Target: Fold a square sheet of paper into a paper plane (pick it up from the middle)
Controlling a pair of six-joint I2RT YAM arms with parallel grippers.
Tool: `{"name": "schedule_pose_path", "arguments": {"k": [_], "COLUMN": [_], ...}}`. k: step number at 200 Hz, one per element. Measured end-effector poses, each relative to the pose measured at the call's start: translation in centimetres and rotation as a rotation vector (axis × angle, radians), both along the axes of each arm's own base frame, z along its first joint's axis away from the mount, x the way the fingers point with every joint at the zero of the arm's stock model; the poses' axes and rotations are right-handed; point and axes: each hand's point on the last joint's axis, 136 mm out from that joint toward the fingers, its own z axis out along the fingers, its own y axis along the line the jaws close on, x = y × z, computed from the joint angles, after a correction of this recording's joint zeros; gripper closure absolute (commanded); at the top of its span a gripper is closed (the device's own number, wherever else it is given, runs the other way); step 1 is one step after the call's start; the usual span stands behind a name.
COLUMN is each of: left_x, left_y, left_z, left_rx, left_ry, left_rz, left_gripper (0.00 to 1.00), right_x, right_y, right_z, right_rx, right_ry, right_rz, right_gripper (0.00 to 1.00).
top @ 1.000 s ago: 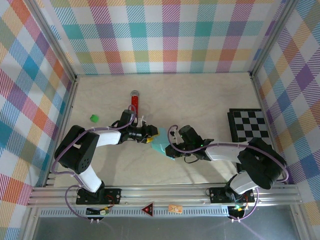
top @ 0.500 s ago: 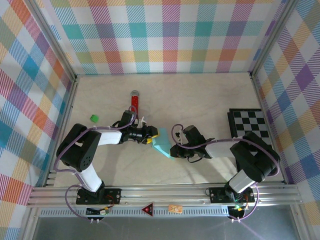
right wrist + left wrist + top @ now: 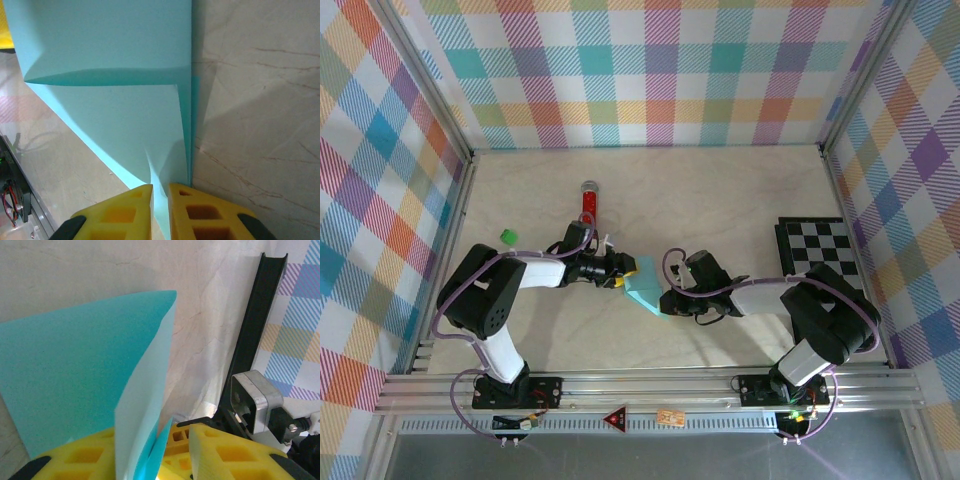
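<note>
One folded cyan sheet (image 3: 642,291), two hands at it, left hand (image 3: 625,272), right hand (image 3: 665,302), one checkered board (image 3: 820,252), seemingly flat.

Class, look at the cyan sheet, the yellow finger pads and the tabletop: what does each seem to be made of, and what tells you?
Cyan sheet: thin matte paper; it keeps sharp creases and layers lie flat.
Yellow finger pads: probably moulded plastic or firm rubber; blocky, with square recesses, dull surface.
Tabletop: smooth, pale, marble-veined, slightly glossy; possibly laminate rather than stone.

Checkered board (image 3: 817,252), red glittery tube (image 3: 587,203), small green block (image 3: 506,237)
</note>
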Motion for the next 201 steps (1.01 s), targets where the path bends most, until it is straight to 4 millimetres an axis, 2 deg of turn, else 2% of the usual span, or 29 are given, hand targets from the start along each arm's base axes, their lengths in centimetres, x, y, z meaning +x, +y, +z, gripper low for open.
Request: {"name": "schedule_pose_path", "arguments": {"k": [19,46,70,91,122,140,157,185,201], "left_x": [0.1,0.3,0.5,0.8,0.9,1.1,1.2,1.4,1.4], "left_y": [0.0,0.0,0.2,0.5,0.9,1.0,1.1,1.1,1.1], "left_z": [0.0,0.1,-0.2,-0.4,-0.4,-0.3,-0.3,0.2,0.4], "left_rx": [0.0,-0.001,0.016,0.034,0.049,0.044,0.041,0.037,0.035], "left_ry": [-0.003,-0.013,-0.017,-0.023,-0.031,-0.031,-0.03,-0.042,-0.046], "left_rz": [0.004,0.006,0.026,0.046,0.078,0.099,0.115,0.12,0.119], "left_gripper": [0.73,0.89,0.94,0.97,0.98,0.98,0.97,0.91,0.89], "right_x": [0.0,0.1,0.1,0.5,1.4,1.8,1.5,0.0,-0.2], "right_y": [0.0,0.0,0.3,0.2,0.4,0.5,0.8,1.7,2.2], "right_z": [0.0,0.1,0.5,1.6,5.1,6.2,6.3,5.2,4.7], "right_rx": [-0.004,-0.004,0.011,0.022,0.082,0.09,0.066,-0.047,-0.121], "right_ry": [0.0,-0.002,-0.003,-0.04,-0.17,-0.263,-0.353,-0.539,-0.66], "right_rz": [-0.001,0.0,0.003,-0.007,-0.011,0.007,0.043,0.178,0.248], "right_gripper": [0.82,0.76,0.69,0.58,0.53,0.44,0.48,0.52,0.52]}}
